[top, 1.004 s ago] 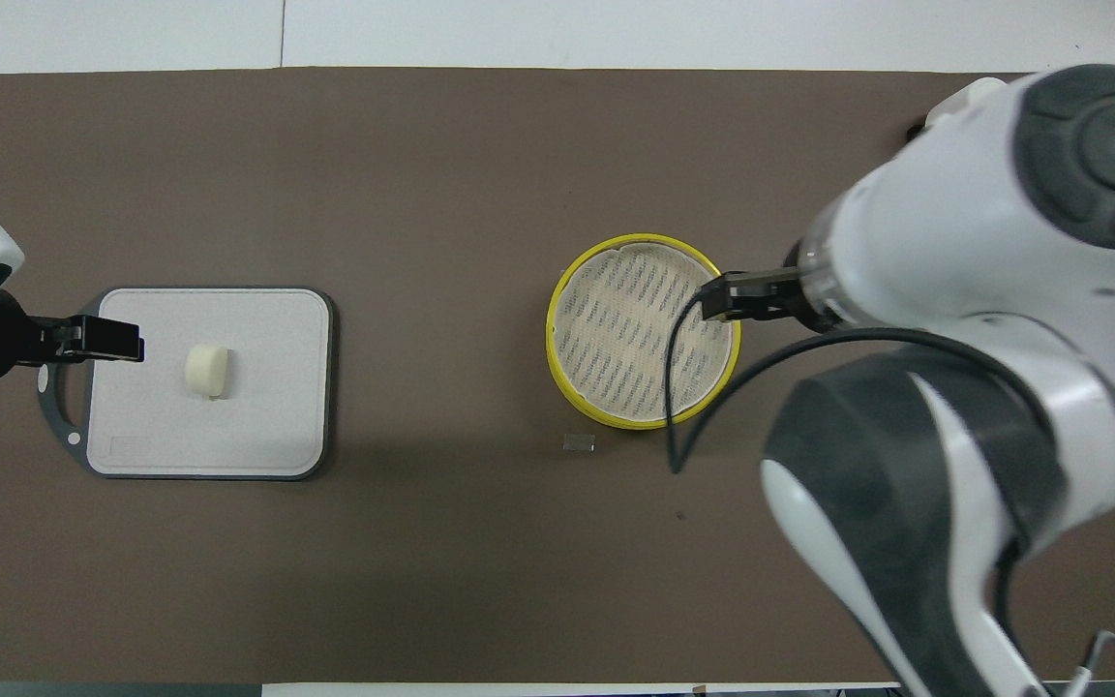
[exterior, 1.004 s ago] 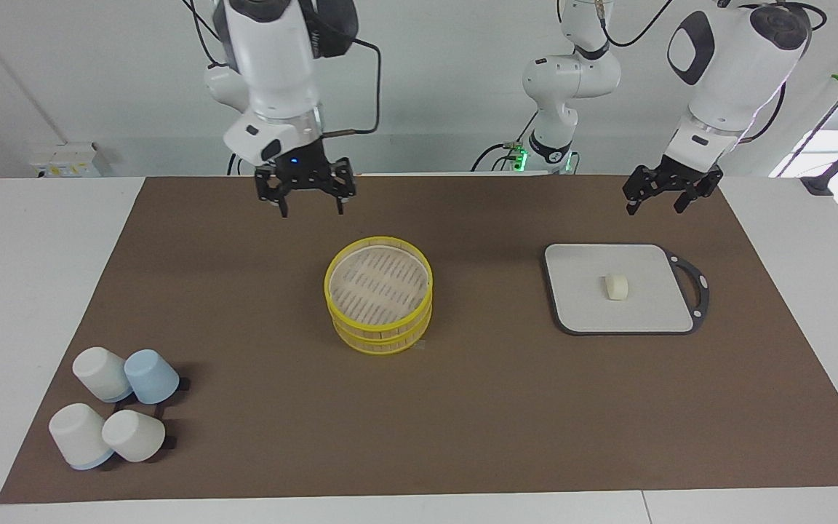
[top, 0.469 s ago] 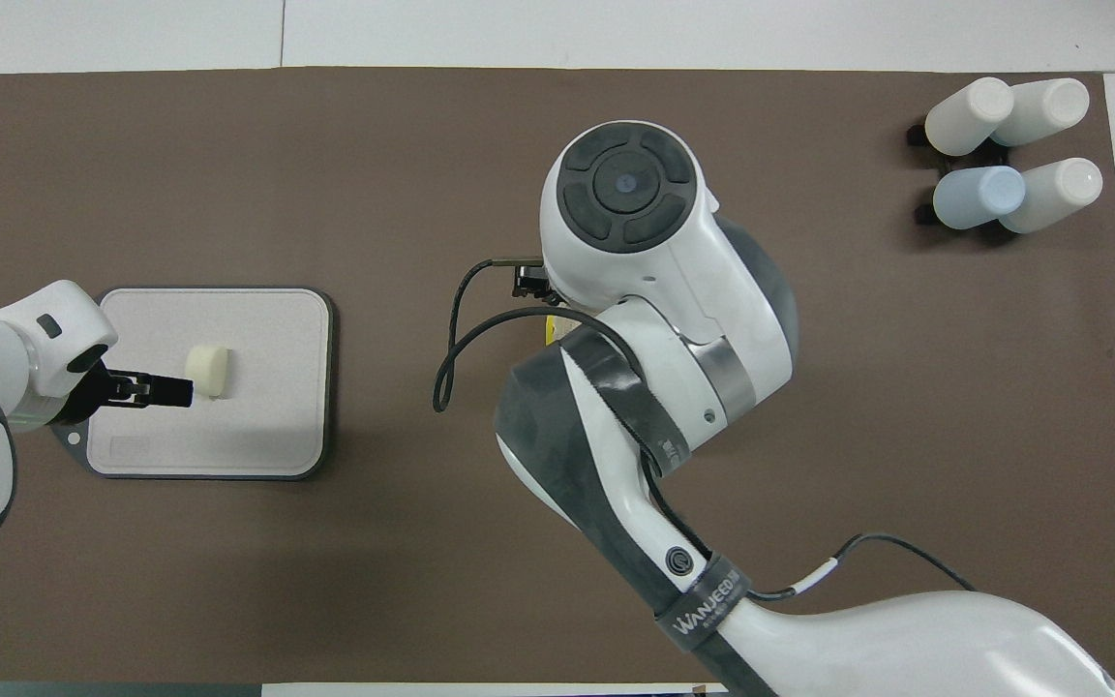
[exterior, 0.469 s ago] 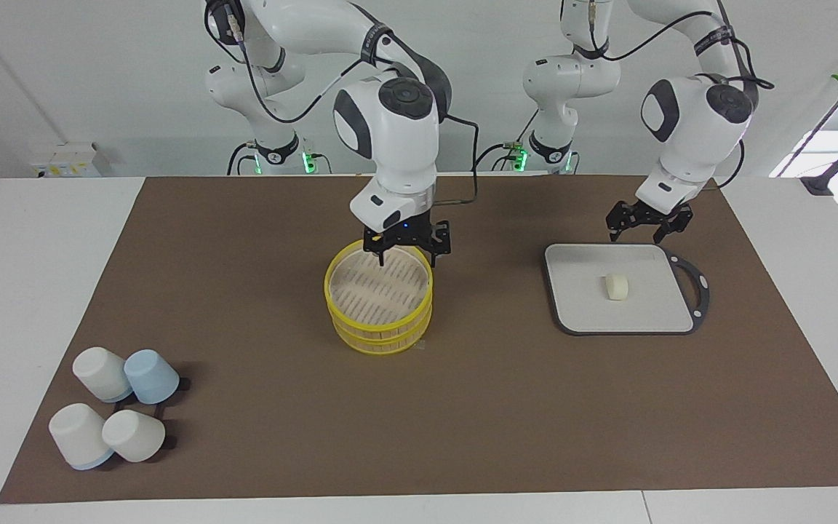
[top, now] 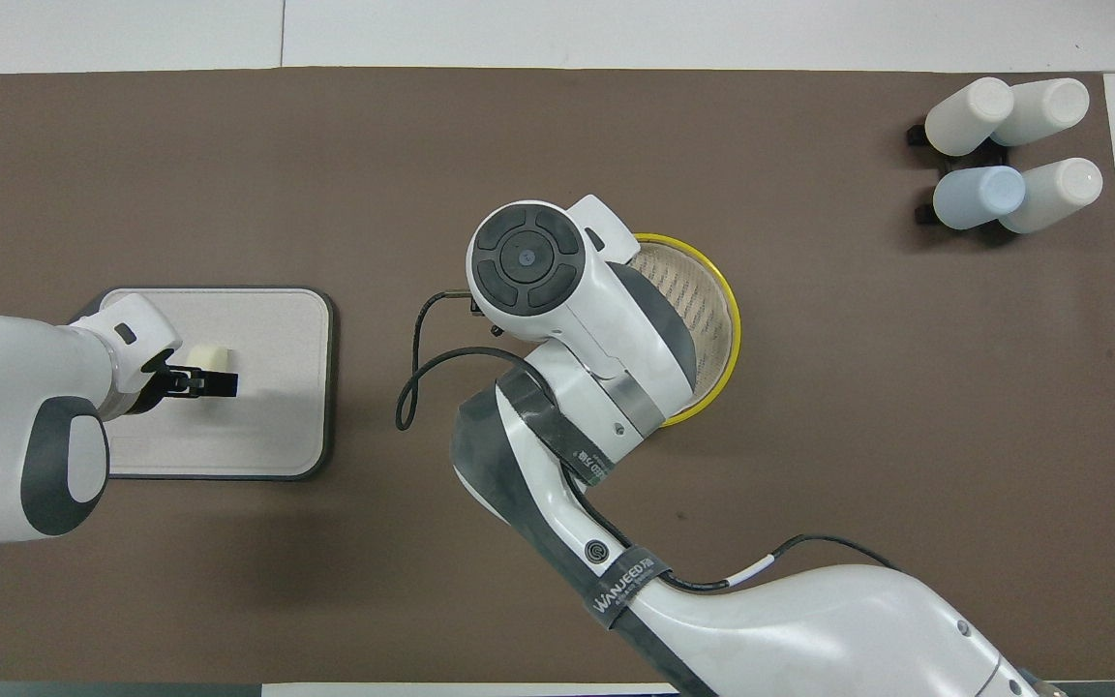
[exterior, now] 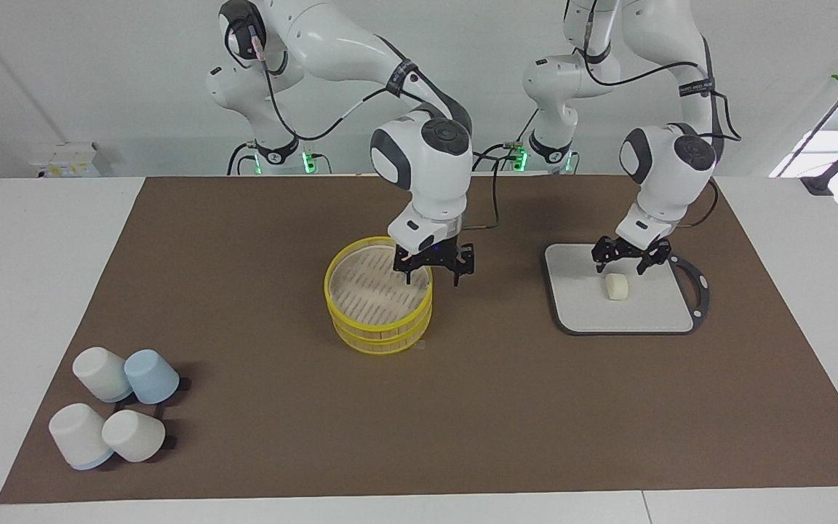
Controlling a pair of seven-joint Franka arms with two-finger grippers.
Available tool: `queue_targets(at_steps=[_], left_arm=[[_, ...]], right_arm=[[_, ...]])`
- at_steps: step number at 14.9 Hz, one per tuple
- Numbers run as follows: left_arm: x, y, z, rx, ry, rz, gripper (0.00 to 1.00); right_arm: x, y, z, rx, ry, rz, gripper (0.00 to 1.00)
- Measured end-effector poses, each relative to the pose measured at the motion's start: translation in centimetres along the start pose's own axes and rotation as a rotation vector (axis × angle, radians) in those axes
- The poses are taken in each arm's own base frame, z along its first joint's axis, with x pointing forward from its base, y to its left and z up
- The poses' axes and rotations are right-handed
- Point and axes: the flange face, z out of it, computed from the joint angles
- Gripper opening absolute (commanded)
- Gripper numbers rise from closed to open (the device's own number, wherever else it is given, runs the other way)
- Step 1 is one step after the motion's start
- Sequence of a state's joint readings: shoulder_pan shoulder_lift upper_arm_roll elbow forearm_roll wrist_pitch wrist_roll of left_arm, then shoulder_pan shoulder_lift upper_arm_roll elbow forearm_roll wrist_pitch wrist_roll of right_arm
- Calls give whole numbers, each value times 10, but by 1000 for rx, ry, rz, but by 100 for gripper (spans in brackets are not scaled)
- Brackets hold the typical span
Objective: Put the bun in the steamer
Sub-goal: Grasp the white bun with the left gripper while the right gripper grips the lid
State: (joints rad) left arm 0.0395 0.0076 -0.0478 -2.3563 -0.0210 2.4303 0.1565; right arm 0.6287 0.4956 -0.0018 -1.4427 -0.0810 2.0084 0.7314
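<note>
Nearby, four upturned white and pale-blue cups (exterior: 115, 413) cluster at my right arm's end of the bench (exterior: 41, 240), well apart. A matte brown mat (exterior: 463, 407) covers it. My right pincer (exterior: 433, 268), spread, hovers above the round yellow-rimmed slatted steamer's (exterior: 378, 303) rim. My left pincer (exterior: 621, 255), spread, hovers over the small smooth cream bun (exterior: 616, 287) on the grey-edged white board (exterior: 630, 313).
</note>
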Motion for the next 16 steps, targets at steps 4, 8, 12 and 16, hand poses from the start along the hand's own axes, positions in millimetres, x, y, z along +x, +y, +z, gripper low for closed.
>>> queue_targets(at_steps=[4, 8, 12, 16], left_arm=[[6, -1, 16, 3, 29, -1, 100], [9, 0, 31, 4, 47, 2, 100], [10, 2, 35, 2, 38, 7, 100], [11, 2, 27, 2, 33, 14, 100]], right_arm=[[-5, 5, 11, 2, 1, -31, 100], [-19, 8, 18, 29, -52, -139, 96], [-28, 5, 17, 30, -61, -171, 88], [-34, 9, 26, 17, -79, -183, 66]])
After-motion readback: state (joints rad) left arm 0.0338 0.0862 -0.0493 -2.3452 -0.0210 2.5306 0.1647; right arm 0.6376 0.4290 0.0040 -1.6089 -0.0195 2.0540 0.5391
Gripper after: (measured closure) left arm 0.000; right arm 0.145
